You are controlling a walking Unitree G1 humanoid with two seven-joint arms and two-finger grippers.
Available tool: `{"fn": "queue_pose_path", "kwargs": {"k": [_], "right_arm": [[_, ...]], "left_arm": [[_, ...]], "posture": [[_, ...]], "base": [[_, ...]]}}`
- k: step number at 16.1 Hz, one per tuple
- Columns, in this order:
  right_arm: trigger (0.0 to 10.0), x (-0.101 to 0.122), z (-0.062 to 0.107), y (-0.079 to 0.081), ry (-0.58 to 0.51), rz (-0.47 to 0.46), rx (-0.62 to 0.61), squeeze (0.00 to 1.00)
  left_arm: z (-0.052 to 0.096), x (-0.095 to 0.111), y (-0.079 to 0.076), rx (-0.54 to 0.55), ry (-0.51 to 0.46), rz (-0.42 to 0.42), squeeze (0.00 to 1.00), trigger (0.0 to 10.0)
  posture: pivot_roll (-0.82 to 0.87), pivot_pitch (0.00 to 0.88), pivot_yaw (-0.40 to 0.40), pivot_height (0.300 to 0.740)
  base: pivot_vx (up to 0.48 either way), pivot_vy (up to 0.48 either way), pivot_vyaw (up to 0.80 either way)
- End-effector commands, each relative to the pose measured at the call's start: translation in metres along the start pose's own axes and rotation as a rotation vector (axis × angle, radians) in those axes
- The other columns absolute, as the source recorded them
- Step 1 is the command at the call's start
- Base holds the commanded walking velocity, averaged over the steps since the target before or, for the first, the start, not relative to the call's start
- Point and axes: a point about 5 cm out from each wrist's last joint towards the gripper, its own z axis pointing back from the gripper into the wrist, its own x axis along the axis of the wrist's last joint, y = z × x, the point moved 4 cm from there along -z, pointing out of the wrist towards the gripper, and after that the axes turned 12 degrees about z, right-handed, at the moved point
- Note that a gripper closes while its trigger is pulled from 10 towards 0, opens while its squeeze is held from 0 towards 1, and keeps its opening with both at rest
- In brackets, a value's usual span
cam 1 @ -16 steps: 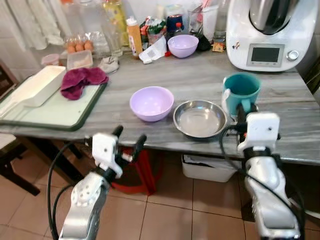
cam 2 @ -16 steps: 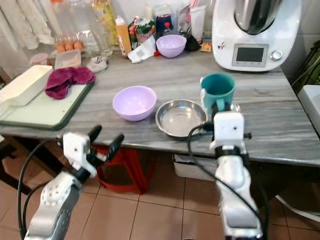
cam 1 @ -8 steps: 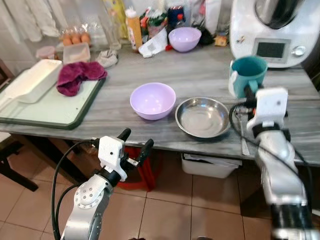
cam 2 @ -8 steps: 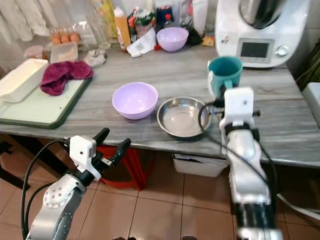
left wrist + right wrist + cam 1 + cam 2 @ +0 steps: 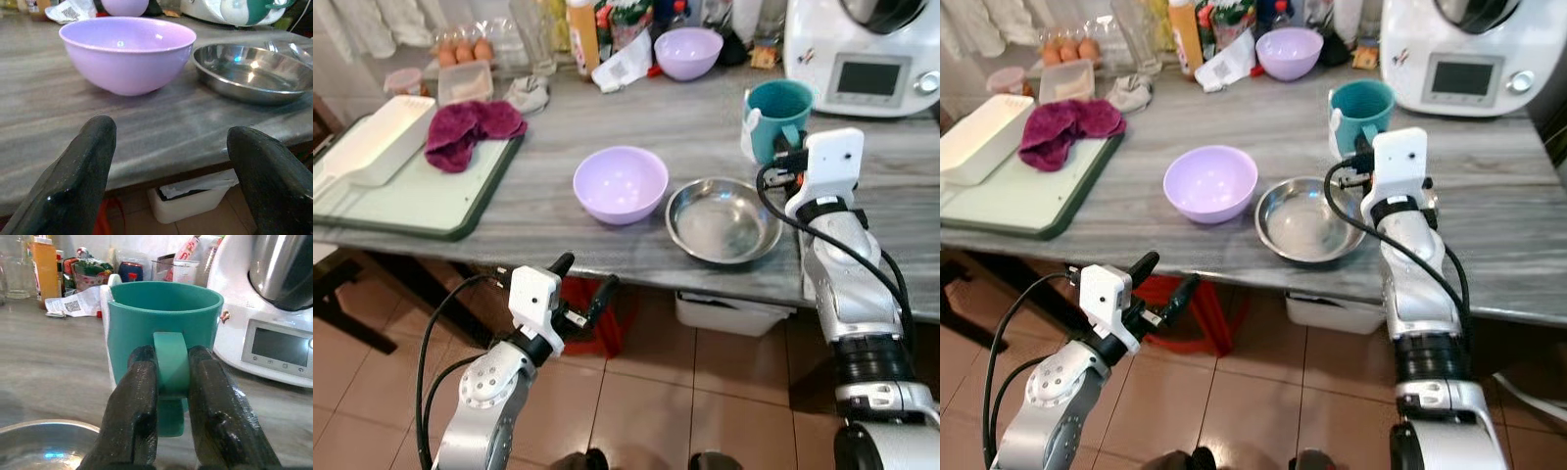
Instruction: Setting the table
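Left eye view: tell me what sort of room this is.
Most likely a home kitchen. The grey marble-patterned table carries a white kitchen machine with a steel jug, a clear tray of brown eggs, and an orange sauce bottle.

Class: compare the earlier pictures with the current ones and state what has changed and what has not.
The right gripper has stayed closed on the teal mug by its handle throughout; nothing was picked up or released. The camera has shifted, so the whole scene sits differently. The left gripper still hovers open in front of the table edge. The lilac bowl and steel dish stayed put.
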Motion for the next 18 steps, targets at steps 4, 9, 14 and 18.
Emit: {"fn": "queue_pose_path", "kwargs": {"k": [4, 9, 14, 18], "right_arm": [[10.0, -0.005, -0.012, -0.006, 0.000, -0.099, 0.009, 0.00], [10.0, -0.006, -0.020, 0.001, -0.007, -0.153, 0.040, 0.00], [10.0, -0.020, -0.019, 0.008, 0.029, -0.156, 0.070, 0.00], [10.0, -0.031, -0.014, 0.009, 0.058, -0.137, 0.074, 0.00]], "left_arm": [[0.001, 0.008, -0.006, -0.037, -0.021, 0.009, 0.00, 10.0], [-0.005, 0.016, -0.012, -0.072, -0.044, 0.027, 0.00, 10.0], [-0.007, 0.022, -0.024, -0.126, -0.070, 0.081, 0.00, 10.0], [-0.014, 0.031, -0.030, -0.171, -0.088, 0.087, 0.00, 10.0]], "posture": [[-0.08, 0.211, 0.103, 0.740], [-0.08, 0.200, 0.102, 0.740], [-0.07, 0.199, 0.095, 0.740], [-0.08, 0.189, 0.092, 0.740]], "base": [[0.000, 0.000, 0.00], [0.000, 0.000, 0.00], [0.000, 0.000, 0.00], [0.000, 0.000, 0.00]]}}
